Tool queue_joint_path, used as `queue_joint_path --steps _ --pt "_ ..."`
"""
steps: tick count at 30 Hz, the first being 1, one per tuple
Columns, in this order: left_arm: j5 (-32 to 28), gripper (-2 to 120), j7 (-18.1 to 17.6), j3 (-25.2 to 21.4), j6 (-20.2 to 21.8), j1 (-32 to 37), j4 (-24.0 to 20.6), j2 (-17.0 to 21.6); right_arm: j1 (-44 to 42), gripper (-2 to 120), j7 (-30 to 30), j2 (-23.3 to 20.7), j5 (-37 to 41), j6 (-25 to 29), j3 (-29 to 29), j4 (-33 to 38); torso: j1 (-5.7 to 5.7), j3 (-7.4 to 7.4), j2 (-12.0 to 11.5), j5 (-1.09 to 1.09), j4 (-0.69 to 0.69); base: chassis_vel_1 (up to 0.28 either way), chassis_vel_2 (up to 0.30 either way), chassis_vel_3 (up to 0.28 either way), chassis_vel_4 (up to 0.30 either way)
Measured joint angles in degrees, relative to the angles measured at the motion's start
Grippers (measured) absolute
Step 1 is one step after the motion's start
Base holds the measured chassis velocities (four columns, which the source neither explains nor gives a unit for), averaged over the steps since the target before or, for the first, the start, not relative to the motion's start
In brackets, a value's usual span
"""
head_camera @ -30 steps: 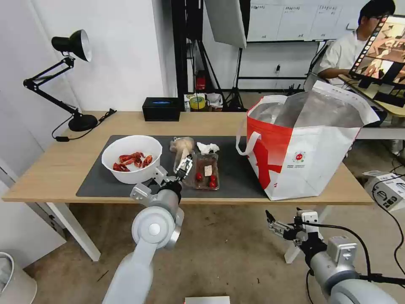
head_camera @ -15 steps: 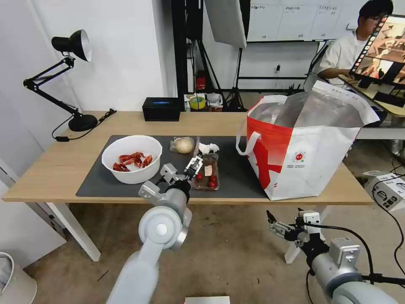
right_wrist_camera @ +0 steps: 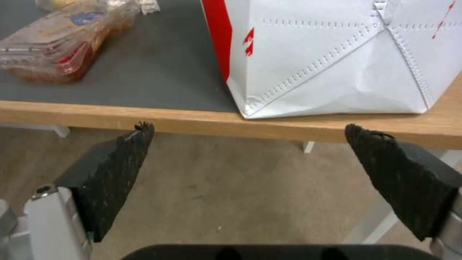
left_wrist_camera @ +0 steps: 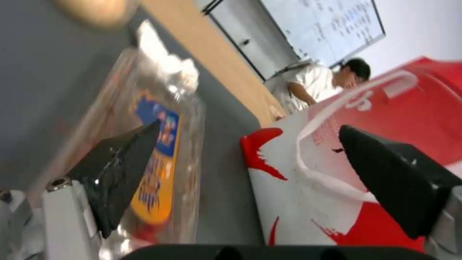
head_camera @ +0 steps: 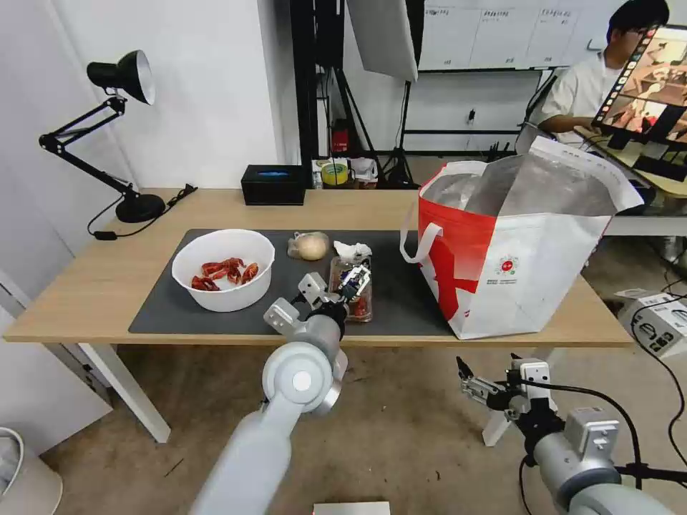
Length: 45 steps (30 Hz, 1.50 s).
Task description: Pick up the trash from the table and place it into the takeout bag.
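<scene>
I am holding the left gripper (head_camera: 356, 280) above the clear clamshell tray (head_camera: 351, 299), its fingers spread wide and gripping nothing. In the left wrist view one fingertip (left_wrist_camera: 139, 141) is showing against the tray's label and the other against the takeout bag (head_camera: 522, 257). The tray is lying on the dark mat (head_camera: 408, 300), with a bare strip of mat between it and the bag. The tissue (head_camera: 353, 250) and bagged bun (head_camera: 310, 246) are sitting just behind the tray, the white bowl (head_camera: 223, 269) well off to its left. I am keeping the right gripper (head_camera: 466, 378) just in front of the table (head_camera: 86, 286) edge, fingers wide apart, with bare floor under it.
</scene>
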Motion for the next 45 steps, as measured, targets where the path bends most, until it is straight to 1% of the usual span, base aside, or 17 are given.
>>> queue_joint_path --steps 2,3,5,6,9,10,11,13,17,20,21,23,25,28,30,36,45 --pt "5.11 96 4.51 1.81 0.92 -0.93 0.54 3.69 0.0 100 -0.02 -0.2 0.0 0.08 0.07 0.05 0.0 0.0 0.0 0.0 0.0 0.0 0.0 0.0 0.0" --pt "5.11 96 4.51 1.81 0.92 -0.93 0.54 3.69 0.0 100 -0.02 -0.2 0.0 0.08 0.07 0.05 0.0 0.0 0.0 0.0 0.0 0.0 0.0 0.0 0.0" --pt "15.88 89 12.75 5.36 1.51 -2.11 2.1 9.65 0.35 100 -0.01 -0.7 0.78 0.16 0.1 -0.1 0.0 0.0 0.0 -0.01 0.01 0.0 0.0 0.0 0.0" --pt "15.88 89 12.75 5.36 1.51 -2.11 2.1 9.65 0.35 100 -0.01 -0.7 0.78 0.16 0.1 -0.1 0.0 0.0 0.0 -0.01 0.01 0.0 0.0 0.0 0.0" --pt "24.76 74 19.8 8.35 1.47 -3.71 3.66 14.86 0.93 100 0.61 -1.4 5.14 0.19 0.0 -0.44 0.0 0.0 0.0 0.0 0.01 0.0 0.0 0.0 0.0" --pt "24.76 74 19.8 8.35 1.47 -3.71 3.66 14.86 0.93 100 0.61 -1.4 5.14 0.19 0.0 -0.44 0.0 0.0 0.0 0.0 0.01 0.0 0.0 0.0 0.0" --pt "28.49 69 23.55 9.57 1.16 -5.01 4.58 17.57 1.48 100 1.05 -1.97 9.49 0.37 -0.02 -0.75 0.0 0.0 0.0 0.0 0.01 0.0 0.0 0.0 0.0" --pt "30.73 59 26.2 10.49 0.81 -6.47 5.79 19.86 2.61 100 1.9 -2.89 16.57 1.01 -0.01 -1.16 0.0 0.0 0.0 -0.01 0.01 0.0 0.0 0.0 0.0" --pt "32.32 49 27.81 11.17 0.53 -7.62 7.33 21.6 3.79 100 2.54 -3.88 22.91 2.14 0.06 -1.67 0.0 0.0 0.0 0.0 0.0 0.0 0.0 0.0 0.0" --pt "32.64 33 29.52 11.42 1.18 -8.24 9.05 23.26 6.02 100 2.94 -5.58 31.98 5.09 0.02 -2.58 0.0 0.0 0.0 0.0 0.0 0.0 0.0 0.0 0.0" --pt "32.64 33 29.52 11.42 1.18 -8.24 9.05 23.26 6.02 100 2.94 -5.58 31.98 5.09 0.02 -2.58 0.0 0.0 0.0 0.0 0.0 0.0 0.0 0.0 0.0" --pt "32.63 22 30.16 11.61 1.58 -8.32 9.59 24.03 8.26 100 3.24 -7.08 38.2 6.3 0.06 -3.12 0.0 0.0 0.0 0.0 0.01 0.0 0.0 0.0 0.0" --pt "32.58 19 30.37 11.75 1.62 -8.38 9.72 24.25 9.44 100 3.42 -7.77 40.83 6.62 0.12 -3.39 0.0 0.0 0.0 0.0 0.01 0.0 0.0 0.0 0.0" --pt "32.26 4 30.64 12.21 1.72 -8.46 9.96 24.56 13.29 100 3.94 -9.87 48.38 7.14 -0.08 -4.38 0.0 0.0 0.0 0.0 0.01 0.0 0.0 0.0 0.0" --pt "32.2 0 30.65 12.3 1.73 -8.46 9.96 24.64 14.48 100 4.17 -10.42 50.25 7.2 -0.37 -4.79 0.0 0.0 0.0 0.0 0.0 0.0 0.0 0.0 0.0" --pt "31.55 0 30.67 12.64 1.74 -8.45 9.88 25.88 21.11 100 6.51 -11.76 57.96 7.36 -2.71 -7.84 0.0 0.0 0.0 0.0 0.01 0.0 0.0 0.0 0.0" --pt "30.34 0 30.35 12.93 1.64 -8.3 9.26 26.8 30.01 100 11.17 -11.68 62.5 5.1 -8.13 -14.77 -0.01 0.0 0.0 0.0 0.0 0.0 0.0 0.0 0.0"
